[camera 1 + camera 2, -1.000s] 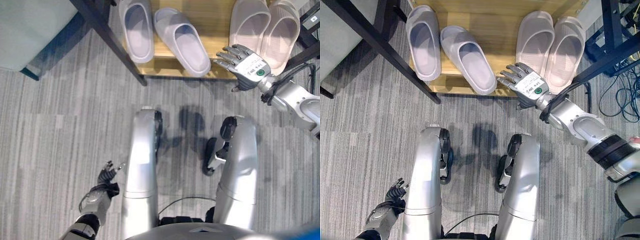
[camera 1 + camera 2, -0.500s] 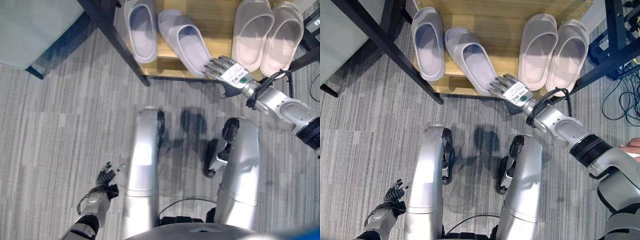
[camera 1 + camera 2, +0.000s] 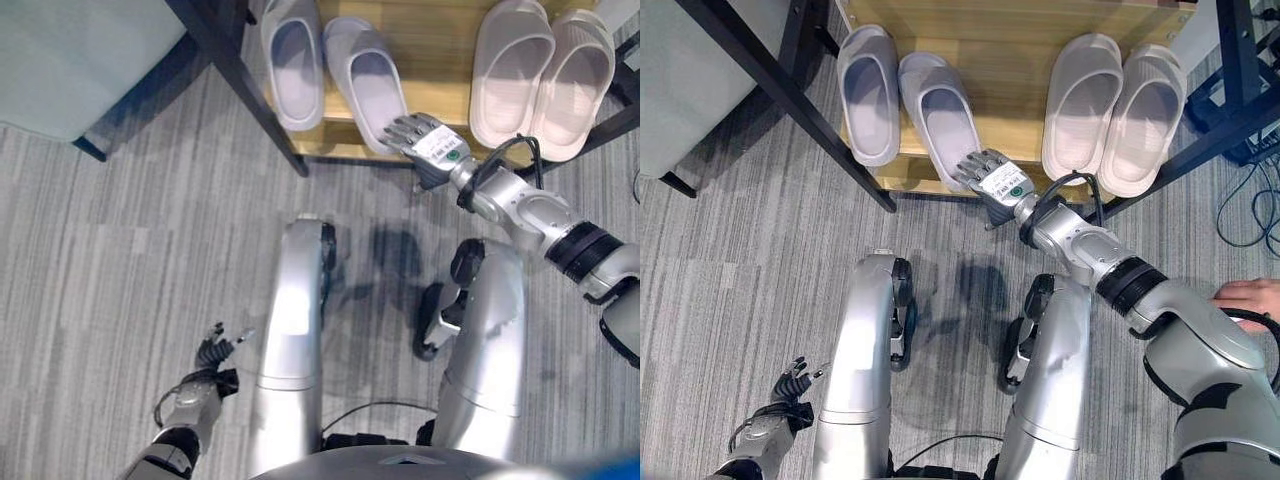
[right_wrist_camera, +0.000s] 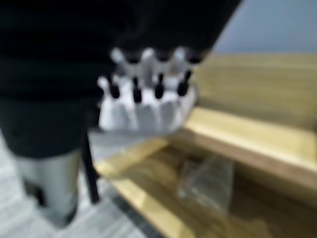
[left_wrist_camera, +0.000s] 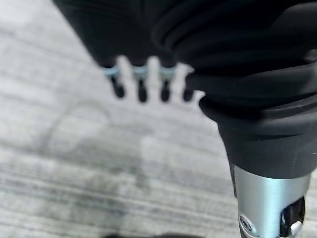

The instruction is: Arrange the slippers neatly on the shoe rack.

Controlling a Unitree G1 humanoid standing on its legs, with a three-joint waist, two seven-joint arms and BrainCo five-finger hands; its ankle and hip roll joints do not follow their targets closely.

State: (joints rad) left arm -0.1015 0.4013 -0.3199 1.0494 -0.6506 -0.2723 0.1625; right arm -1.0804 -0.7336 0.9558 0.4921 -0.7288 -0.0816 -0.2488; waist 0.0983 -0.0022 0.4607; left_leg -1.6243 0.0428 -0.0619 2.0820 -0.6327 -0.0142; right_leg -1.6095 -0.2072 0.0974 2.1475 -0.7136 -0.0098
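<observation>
On the wooden shoe rack (image 3: 440, 60), the right hand (image 3: 425, 145) lays straight, open fingers (image 3: 398, 130) against the heel of the second lavender slipper (image 3: 372, 85) from the rack's left end. Its mate (image 3: 293, 60) lies just beside it, and a beige pair (image 3: 540, 75) sits at the right end. The left hand (image 3: 208, 355) hangs over the carpet (image 3: 120, 260) well in front of the rack, fingers relaxed and holding nothing.

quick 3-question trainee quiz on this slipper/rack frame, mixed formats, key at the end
1. True or false: the right hand touches the heel end of a grey slipper on the shoe rack.
2. How many slippers are on the rack?
3. Which hand hangs low over the carpet, away from the rack? A) left hand B) right hand

Key: 1 true; 2 four: two grey on the robot's left, a beige pair on its right; 3 A.
</observation>
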